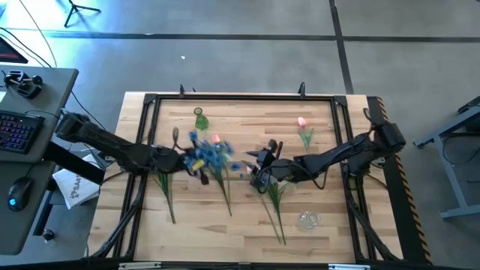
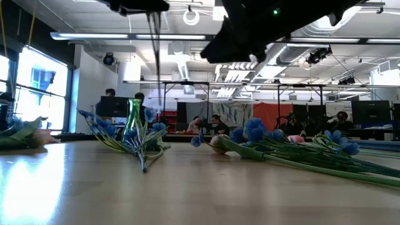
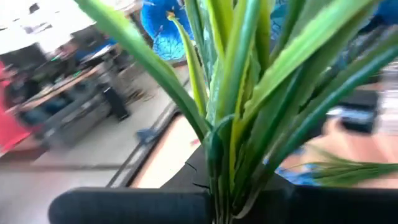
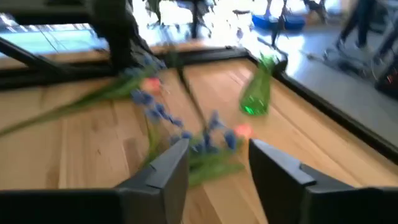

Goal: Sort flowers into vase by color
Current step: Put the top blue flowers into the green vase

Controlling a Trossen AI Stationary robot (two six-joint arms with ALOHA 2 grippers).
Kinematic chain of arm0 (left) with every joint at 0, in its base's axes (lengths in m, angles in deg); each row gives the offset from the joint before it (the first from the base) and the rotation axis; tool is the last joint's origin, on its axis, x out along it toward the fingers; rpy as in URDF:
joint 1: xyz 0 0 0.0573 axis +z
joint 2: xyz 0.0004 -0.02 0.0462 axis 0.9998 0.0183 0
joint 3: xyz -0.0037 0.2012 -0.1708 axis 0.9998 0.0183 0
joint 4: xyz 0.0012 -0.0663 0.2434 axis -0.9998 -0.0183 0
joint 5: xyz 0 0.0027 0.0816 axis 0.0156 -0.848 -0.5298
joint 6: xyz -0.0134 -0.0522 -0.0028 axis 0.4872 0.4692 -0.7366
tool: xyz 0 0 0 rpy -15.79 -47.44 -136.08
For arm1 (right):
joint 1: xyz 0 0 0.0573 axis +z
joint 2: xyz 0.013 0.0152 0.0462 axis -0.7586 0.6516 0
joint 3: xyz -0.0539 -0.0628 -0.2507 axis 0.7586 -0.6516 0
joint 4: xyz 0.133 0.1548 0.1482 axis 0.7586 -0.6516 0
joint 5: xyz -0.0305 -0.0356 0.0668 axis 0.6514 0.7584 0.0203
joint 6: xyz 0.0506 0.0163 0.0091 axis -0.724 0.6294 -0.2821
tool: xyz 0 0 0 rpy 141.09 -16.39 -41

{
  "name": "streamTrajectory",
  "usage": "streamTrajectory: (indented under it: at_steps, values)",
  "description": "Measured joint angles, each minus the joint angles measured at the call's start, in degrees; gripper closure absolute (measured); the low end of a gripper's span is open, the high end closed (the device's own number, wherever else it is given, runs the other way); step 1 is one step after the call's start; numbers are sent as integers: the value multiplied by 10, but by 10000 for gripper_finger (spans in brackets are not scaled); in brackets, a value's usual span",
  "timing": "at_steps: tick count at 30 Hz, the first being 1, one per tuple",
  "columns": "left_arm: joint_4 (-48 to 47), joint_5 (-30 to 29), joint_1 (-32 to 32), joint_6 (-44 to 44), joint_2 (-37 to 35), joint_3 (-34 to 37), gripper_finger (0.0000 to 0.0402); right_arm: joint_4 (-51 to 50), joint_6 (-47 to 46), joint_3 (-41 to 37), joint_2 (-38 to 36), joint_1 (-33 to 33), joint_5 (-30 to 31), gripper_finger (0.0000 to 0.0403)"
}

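Observation:
My left gripper [image 1: 178,158] is over the table's middle left, shut on a blue-blossomed flower [image 1: 206,157] whose blossoms point toward the right arm. My right gripper [image 1: 257,169] hangs open over the table's middle, above loose flowers [image 4: 186,140] lying flat on the wood; its fingers [image 4: 168,168] touch nothing. A green vase [image 1: 200,120] stands near the far edge and shows upright in the low view [image 2: 133,122]. A pink bud flower [image 1: 304,129] lies far right. More stems [image 1: 274,202] lie toward the near edge. My left gripper pinches the blue flower between its two fingers at the bunch of green stem and leaves [image 3: 219,163] below the blossoms [image 3: 163,28]. The flower is held above the table. A thin bare stem end [image 2: 153,50] hangs down below the gripper in the low view.
A clear glass vase [image 1: 308,220] sits near the table's near right. A black frame rail [image 1: 240,97] runs round the tabletop. Pink and blue flowers [image 2: 294,147] lie across the middle. A desk with a keyboard [image 1: 16,131] stands left of the table; people sit in the room beyond.

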Motion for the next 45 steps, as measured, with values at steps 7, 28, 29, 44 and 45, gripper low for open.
streamTrajectory:
  at_steps: [7, 28, 29, 44, 45]
  values:
    - [-146, -1, 119, 39, -160, 0, 400, 4, -25, 0, 19, 0, -1, 207]
    - [-150, 338, 559, 115, -161, 0, 401, 94, -3, 0, 63, 0, -10, 206]
    - [-148, 346, 562, 115, -160, 0, 401, 93, -3, 0, 63, 0, -10, 206]
    - [-159, 366, 564, 129, -114, 0, 381, 93, -9, 0, 63, 0, -10, 206]
    - [-160, 366, 564, 128, -108, 0, 373, 93, -9, 0, 63, 0, -10, 206]
